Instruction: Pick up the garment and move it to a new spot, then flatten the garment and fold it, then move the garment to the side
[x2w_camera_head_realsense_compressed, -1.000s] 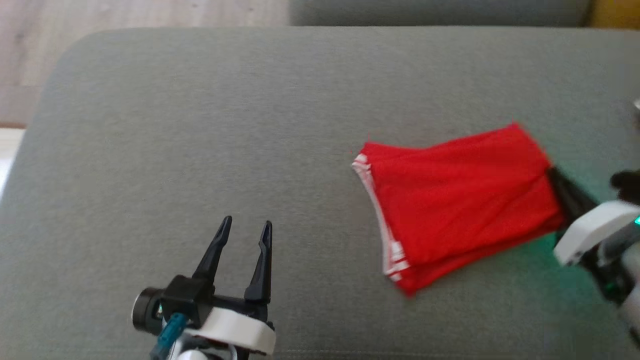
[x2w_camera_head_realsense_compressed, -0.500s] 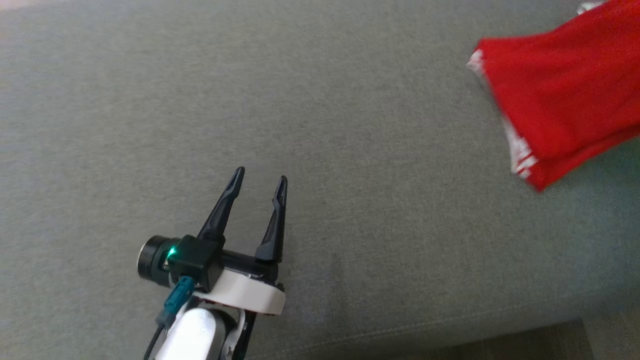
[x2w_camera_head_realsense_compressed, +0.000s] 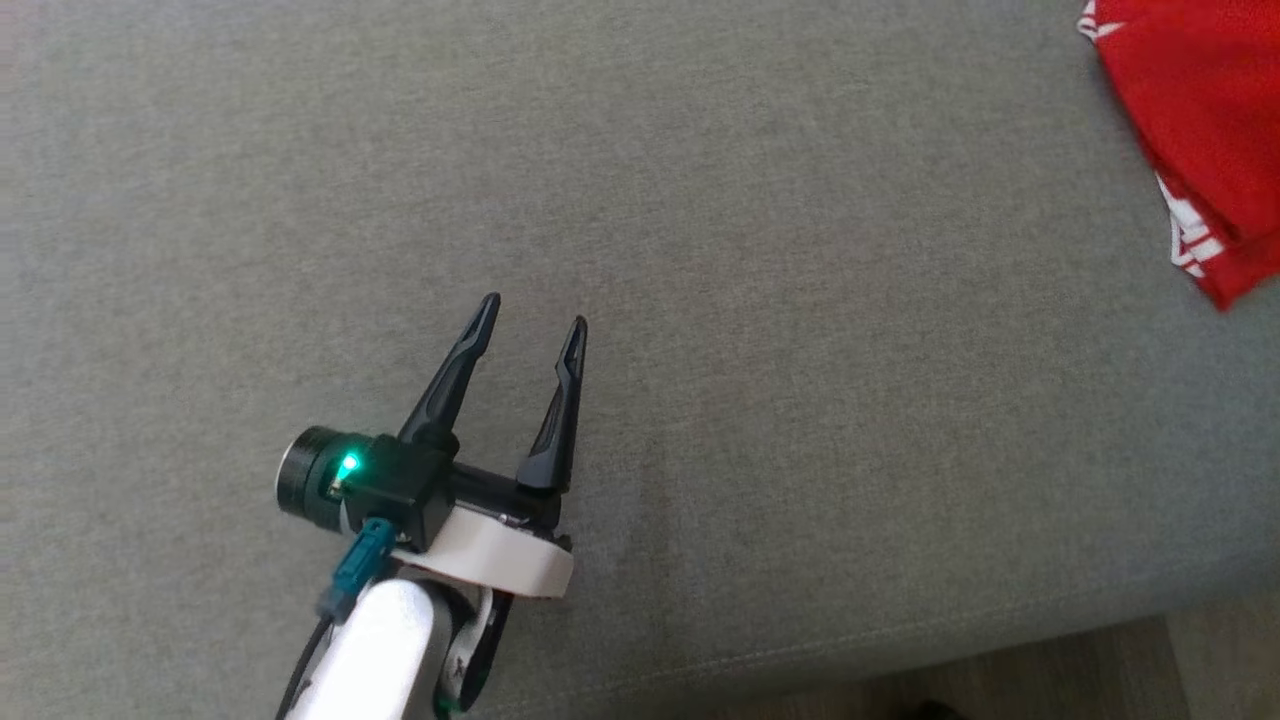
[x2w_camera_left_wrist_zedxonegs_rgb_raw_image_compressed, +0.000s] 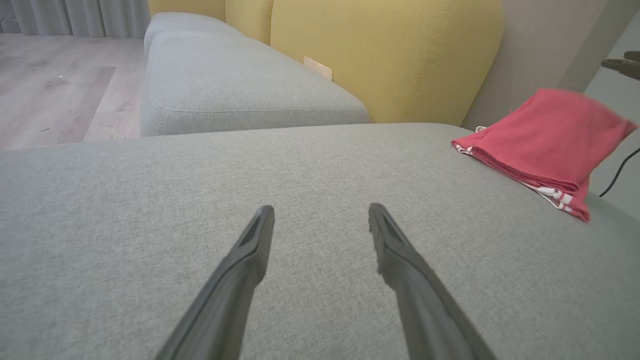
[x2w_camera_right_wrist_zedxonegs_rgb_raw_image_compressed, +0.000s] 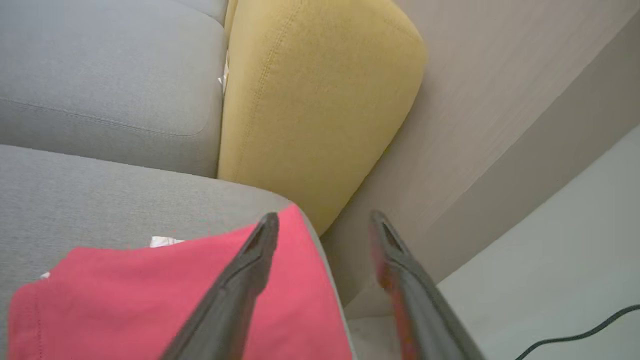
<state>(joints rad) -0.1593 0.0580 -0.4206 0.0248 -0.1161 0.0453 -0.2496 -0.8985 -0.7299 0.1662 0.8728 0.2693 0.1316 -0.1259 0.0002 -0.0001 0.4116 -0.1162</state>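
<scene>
A: Left tool (x2w_camera_head_realsense_compressed: 534, 310)?
B: Released. Both dark fingers are spread with nothing between them. It hangs low over the grey seat cushion (x2w_camera_head_realsense_compressed: 800, 350), bare fabric under it, green light lit at its wrist.
A: Garment?
B: Red garment (x2w_camera_head_realsense_compressed: 1200, 120), white stripes along one hem, folded into a flat stack. It lies on the same seat cushion at its far right end, well apart from the left tool. The head view cuts it off at the top right corner.
A: Right tool (x2w_camera_right_wrist_zedxonegs_rgb_raw_image_compressed: 325, 216)?
B: Also released, fingers apart with a clear gap. Its wrist view looks down on the garment. One finger crosses over the red cloth, the other sits past the cushion's edge on the wall side. Can't tell if that finger touches the cloth, but nothing's pinched.
A: Around it?
B: Yellow back cushion (x2w_camera_right_wrist_zedxonegs_rgb_raw_image_compressed: 310, 100) just behind the garment's corner, beige wall (x2w_camera_right_wrist_zedxonegs_rgb_raw_image_compressed: 475, 125) beside it, and a black cable (x2w_camera_right_wrist_zedxonegs_rgb_raw_image_compressed: 580, 335) on the pale floor (x2w_camera_right_wrist_zedxonegs_rgb_raw_image_compressed: 550, 240) below. The left wrist view has a second grey seat (x2w_camera_left_wrist_zedxonegs_rgb_raw_image_compressed: 240, 85) further back, with wooden floor (x2w_camera_left_wrist_zedxonegs_rgb_raw_image_compressed: 50, 90) to its left.
A: Creases?
B: Top layer smooth, edges a bit blurred.
</scene>
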